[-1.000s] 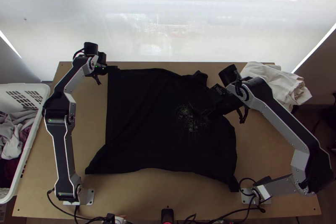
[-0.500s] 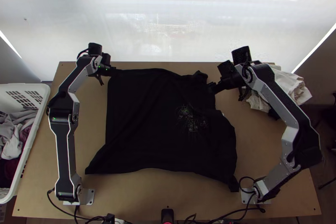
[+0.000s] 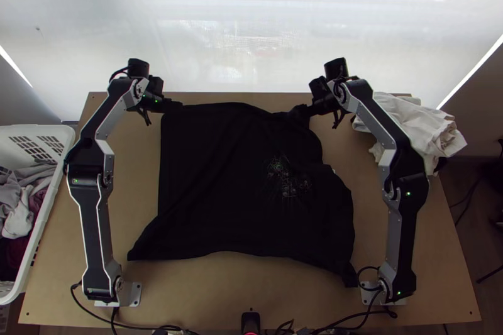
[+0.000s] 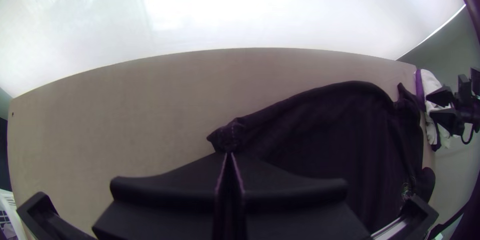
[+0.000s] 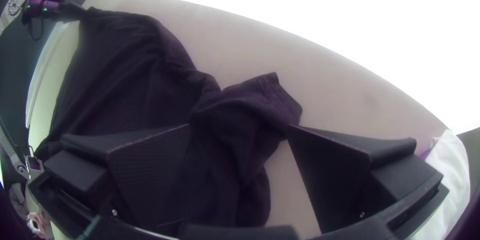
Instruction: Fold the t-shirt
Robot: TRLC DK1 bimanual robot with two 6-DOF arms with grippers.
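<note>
Gripping a bunched corner of the black t-shirt (image 3: 214, 178), the left gripper (image 3: 178, 106) has its fingers closed together at the far left of the garment. The shirt lies spread on the light wooden table (image 3: 207, 285), its outline uneven and soft creases running across it, with a thin-lined print (image 3: 287, 178) toward its right side. At the far right corner, the right gripper (image 3: 303, 110) stands with its fingers wide apart, a rumpled, stitched end of the shirt (image 5: 262, 98) between them. Beyond the shirt's right side, white cloth (image 3: 418, 122) lies heaped at the table's far right corner, while a white basket (image 3: 66, 140) of clothes (image 3: 19, 212) stands at the left
</note>
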